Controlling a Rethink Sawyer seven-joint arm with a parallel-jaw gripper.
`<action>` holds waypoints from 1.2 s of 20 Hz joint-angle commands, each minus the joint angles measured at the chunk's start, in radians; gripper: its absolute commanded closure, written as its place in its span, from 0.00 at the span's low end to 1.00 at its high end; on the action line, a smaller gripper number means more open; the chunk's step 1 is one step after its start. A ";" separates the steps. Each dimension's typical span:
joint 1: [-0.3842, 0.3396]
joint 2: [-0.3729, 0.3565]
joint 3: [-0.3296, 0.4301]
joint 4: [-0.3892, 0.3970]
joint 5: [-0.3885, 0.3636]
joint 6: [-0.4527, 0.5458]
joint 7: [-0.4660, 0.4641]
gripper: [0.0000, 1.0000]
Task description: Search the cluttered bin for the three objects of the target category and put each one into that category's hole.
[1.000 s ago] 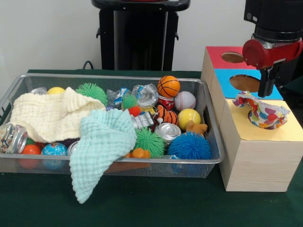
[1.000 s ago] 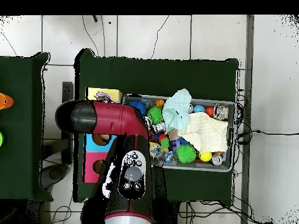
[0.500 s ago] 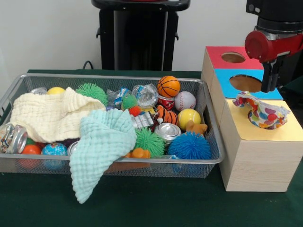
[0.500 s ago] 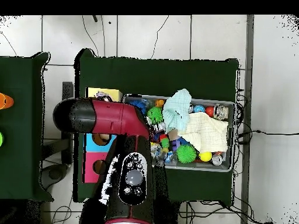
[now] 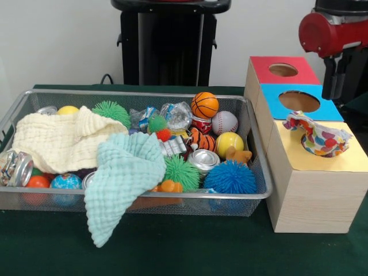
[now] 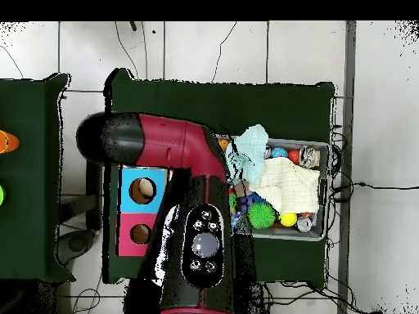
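Three coloured holes top the wooden box [image 5: 310, 167] below the pincer [image 5: 333, 80]; a patterned cloth [image 5: 319, 137] sits bunched in the yellow one directly beneath. The pincer is clenched. Left, the wire bin [image 5: 253, 144] holds balls, cans, towels.

Overhead, the arm [image 6: 176, 159] covers the yellow section.

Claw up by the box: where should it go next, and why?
Probably across to the bin and down onto the mint cloth. The dotted cloth already sits bunched on the yellow panel, the claw hangs above the box with nothing showing in it, and the mint cloth lies on top, draped over the bin's front rim.
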 commanded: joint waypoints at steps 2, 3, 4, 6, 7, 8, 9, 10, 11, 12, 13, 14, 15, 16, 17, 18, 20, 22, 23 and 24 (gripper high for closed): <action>-0.076 0.061 0.045 -0.104 -0.035 0.085 0.124 1.00; -0.080 0.063 0.047 -0.101 -0.037 0.072 0.123 1.00; -0.084 0.063 0.051 -0.095 -0.039 0.062 0.120 1.00; -0.090 0.064 0.055 -0.087 -0.042 0.049 0.118 1.00; -0.093 0.064 0.057 -0.082 -0.044 0.043 0.117 1.00; -0.102 0.067 0.064 -0.069 -0.053 0.024 0.097 1.00; -0.107 0.070 0.071 -0.065 -0.061 0.007 0.083 1.00; -0.109 0.067 0.073 -0.054 -0.064 -0.001 0.079 1.00; -0.112 0.071 0.078 -0.049 -0.067 -0.017 0.078 1.00; -0.114 0.070 0.080 -0.041 -0.070 -0.029 0.076 1.00; -0.114 0.079 0.083 -0.038 -0.077 -0.050 0.075 1.00; -0.114 0.084 0.085 -0.037 -0.079 -0.059 0.081 1.00; -0.114 0.093 0.086 -0.034 -0.083 -0.078 0.089 1.00; -0.112 0.099 0.088 -0.033 -0.086 -0.088 0.094 1.00; -0.111 0.105 0.089 -0.031 -0.089 -0.099 0.099 1.00; -0.112 0.104 0.091 -0.023 -0.092 -0.110 0.101 1.00; -0.109 0.108 0.091 -0.017 -0.092 -0.124 0.114 1.00; -0.104 0.113 0.090 -0.012 -0.092 -0.138 0.125 1.00; -0.101 0.116 0.089 -0.010 -0.089 -0.144 0.136 1.00; -0.099 0.117 0.088 -0.010 -0.087 -0.146 0.142 1.00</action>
